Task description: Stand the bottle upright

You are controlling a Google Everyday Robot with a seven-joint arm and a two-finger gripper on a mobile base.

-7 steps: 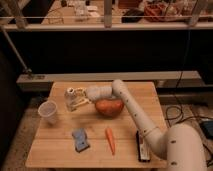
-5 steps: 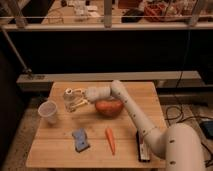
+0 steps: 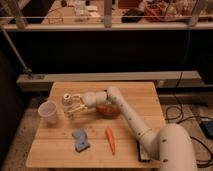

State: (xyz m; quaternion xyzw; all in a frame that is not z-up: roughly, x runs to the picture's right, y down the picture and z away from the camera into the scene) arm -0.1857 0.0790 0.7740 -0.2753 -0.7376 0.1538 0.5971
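Cup [image 3: 48, 111] left of tool [image 3: 74, 106]; sponge [image 3: 80, 139], carrot [image 3: 110, 140]

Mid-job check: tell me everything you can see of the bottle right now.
The bottle is small and see-through, plastic by its look, with a whitish round cap at its top end. It is held above the left part of the wooden table, just right of the plastic cup and apart from it. The gripper is right at its body, hiding much of it. It looks upright.
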